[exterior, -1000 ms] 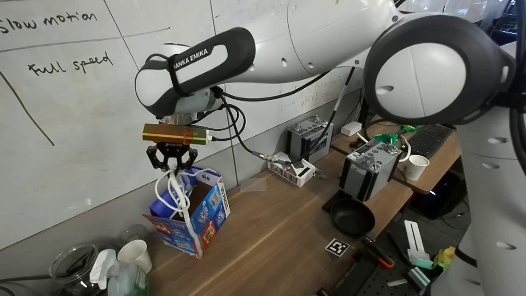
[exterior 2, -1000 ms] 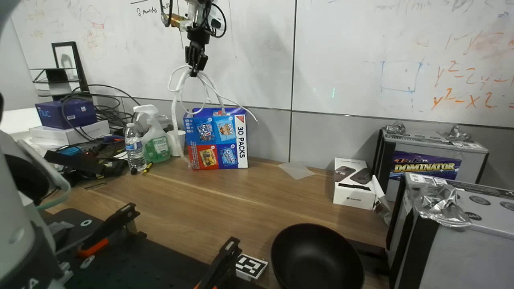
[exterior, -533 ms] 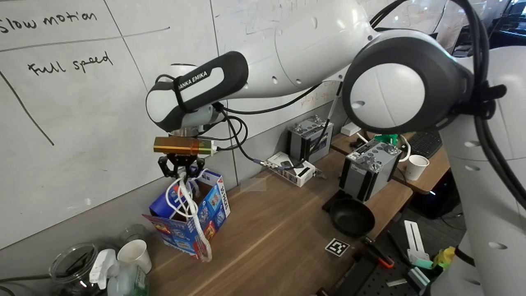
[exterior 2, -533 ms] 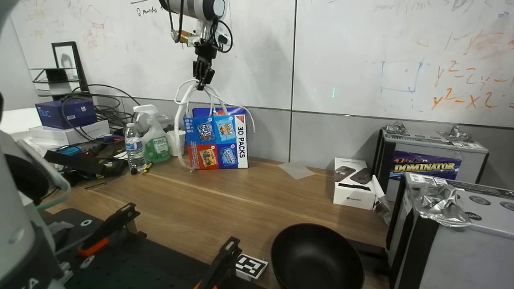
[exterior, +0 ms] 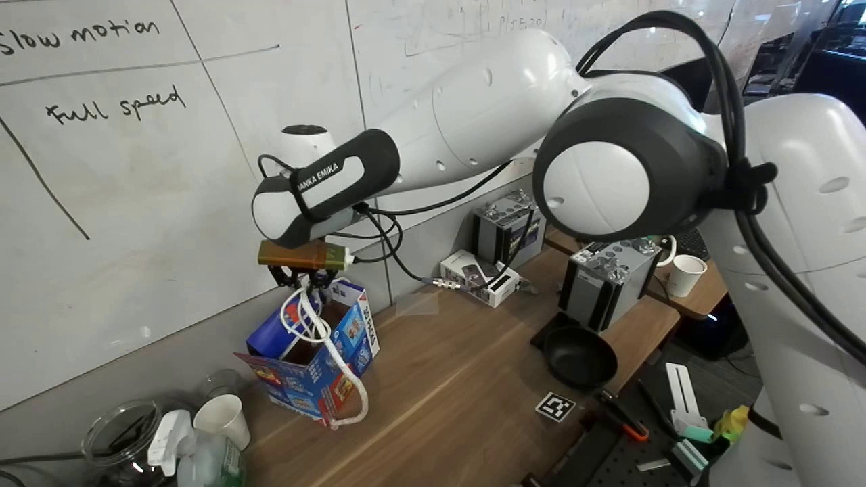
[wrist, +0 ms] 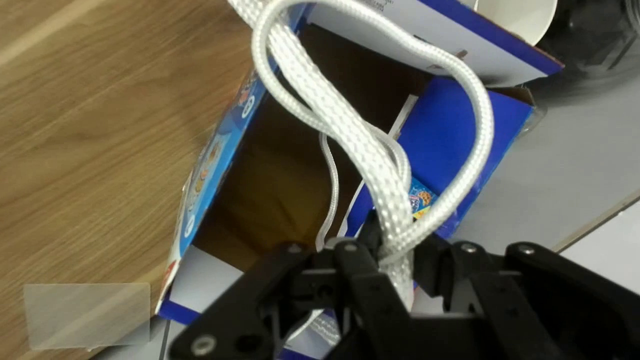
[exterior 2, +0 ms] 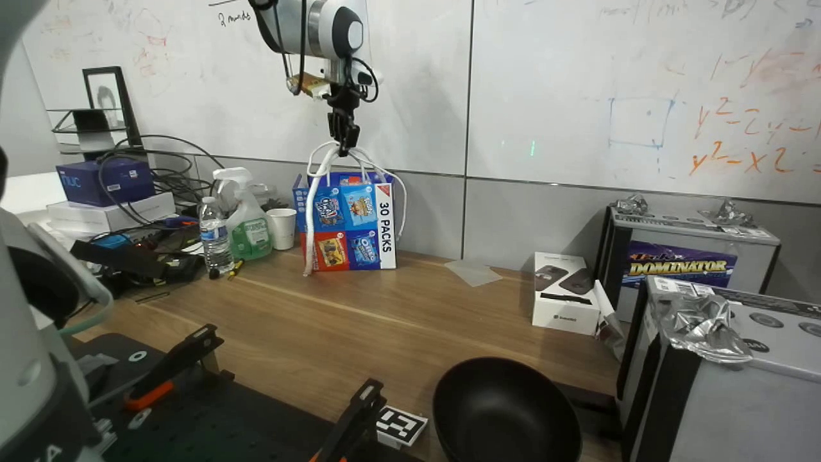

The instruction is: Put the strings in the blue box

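holding the white strings [wrist: 345, 130] in loose loops over the open mouth of the blue box [exterior 2: 346, 224], left of center in both exterior views. running as a thick cord, in the wrist view, from lower middle up to the top edge of the frame, crossing the box's left rim near the top; curling as a thinner loop toward the right, over the blue flap [wrist: 435, 120]. dangling as another thin strand over the brown inside at mid-frame, without showing how deep. draping the thick cord, in an exterior view, outside the box's printed wall, bending outward and ending by the bottom corner, low and left of center, close to the wood table [exterior: 460, 379].

pinching the strands in the gripper [wrist: 398, 242], with fingers drawn narrow around them, at lower middle of the wrist view; leaving a gap of air between fingertips [exterior 2: 347, 141] and rim in an exterior view, left of center. reaching in from the right of an exterior view with the white arm [exterior: 487, 115].

having, in an exterior view, the grey wall panel [exterior 2: 430, 218] just behind the box, the paper cup [exterior 2: 282, 229] near its left edge and the spray bottle [exterior 2: 250, 224] beyond. leaving a wide stretch of wood rightward, past the thin clear sheet [exterior 2: 473, 272], to the black pan [exterior 2: 507, 410] at lower right of center. meeting grey metal devices [exterior 2: 725, 410] at far right.
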